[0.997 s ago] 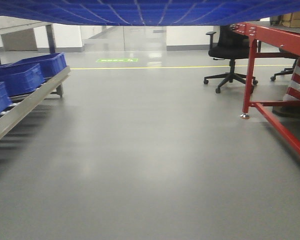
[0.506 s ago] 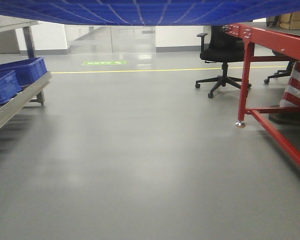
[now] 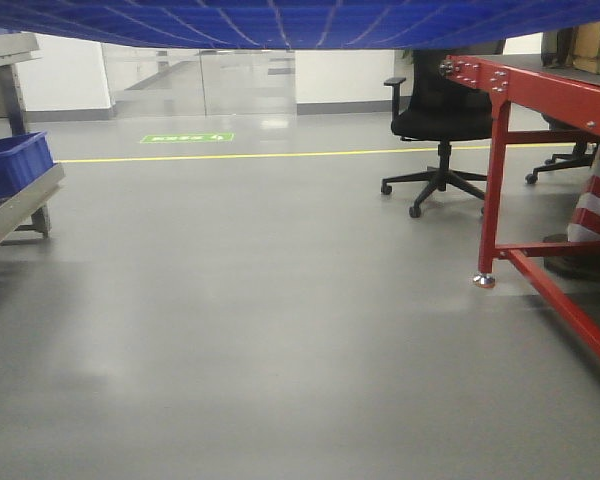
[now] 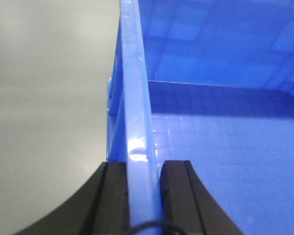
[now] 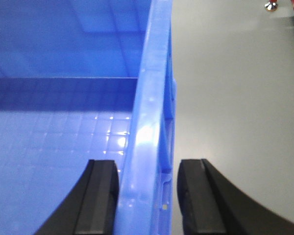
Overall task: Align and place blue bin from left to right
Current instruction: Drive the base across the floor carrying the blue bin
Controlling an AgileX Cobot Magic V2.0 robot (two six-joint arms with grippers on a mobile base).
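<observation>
- The left claw (image 4: 146, 196) is clenched on the rim of the blue bin (image 4: 225, 161), one black finger on each side of the left-hand wall.
- The right claw (image 5: 150, 196) grasps the opposite wall the same way. Its inner finger presses the wall, and its outer finger sits against the ribbed outer face.
- The bin hangs in the air between the two claws, carried over bare floor (image 3: 280, 330). In the front view its grid-ribbed underside fills the top edge.
- Handling, as a judgement: hard, stiff plastic, empty and so probably light, but wide and glossy. The smooth rim could slip, so a hold on both long walls near their middles, kept level, suits it best.
- Compared with a second ago, the front view has slid sideways. The rack (image 3: 15, 205) on the left then showed several dark blue trays; now one tray (image 3: 15, 165) remains at the frame edge.
- The green floor mark (image 3: 185, 137) has drifted left, and the office chair (image 3: 440, 115) looks larger and nearer.
- The red table (image 3: 540, 85) stays on the right, and the bin's underside has kept its place overhead.
</observation>
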